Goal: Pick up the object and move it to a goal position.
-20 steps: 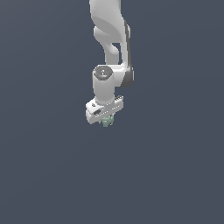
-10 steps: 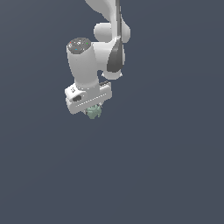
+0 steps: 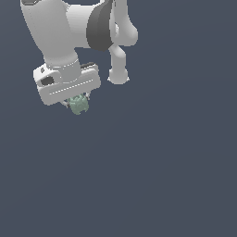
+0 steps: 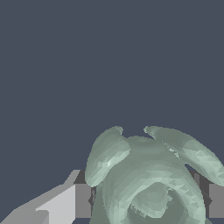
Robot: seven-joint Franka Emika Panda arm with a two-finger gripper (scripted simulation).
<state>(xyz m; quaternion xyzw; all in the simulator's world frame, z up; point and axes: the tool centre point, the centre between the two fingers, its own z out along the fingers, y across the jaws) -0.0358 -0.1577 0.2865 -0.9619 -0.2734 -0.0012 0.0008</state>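
**Gripper carried the object toward the exterior view's left**

Compared with half a second before, the white robot arm (image 3: 69, 28) had swung further to the exterior view's left and appeared much larger in that view, and the wide white gripper (image 3: 78, 102) had travelled with it. The small pale grey-green lumpy object with rounded bulges (image 3: 78, 104) was again just under the gripper body, as it was in the earlier pictures.

At this moment the gripper was clamped on the object. In the exterior view the object hung directly below the white gripper bar and was narrower than it, with only the plain dark blue-grey background (image 3: 162, 176) around and under it; it touched nothing else.

In the wrist view the object (image 4: 148, 183) appeared large, with curled, ribbed bulges. A grey finger pad (image 4: 83, 200) stood against one side of it and another grey pad (image 4: 215, 200) against the other side, so the object sat between the two fingers. The same flat dark background (image 4: 87, 65) was behind it.
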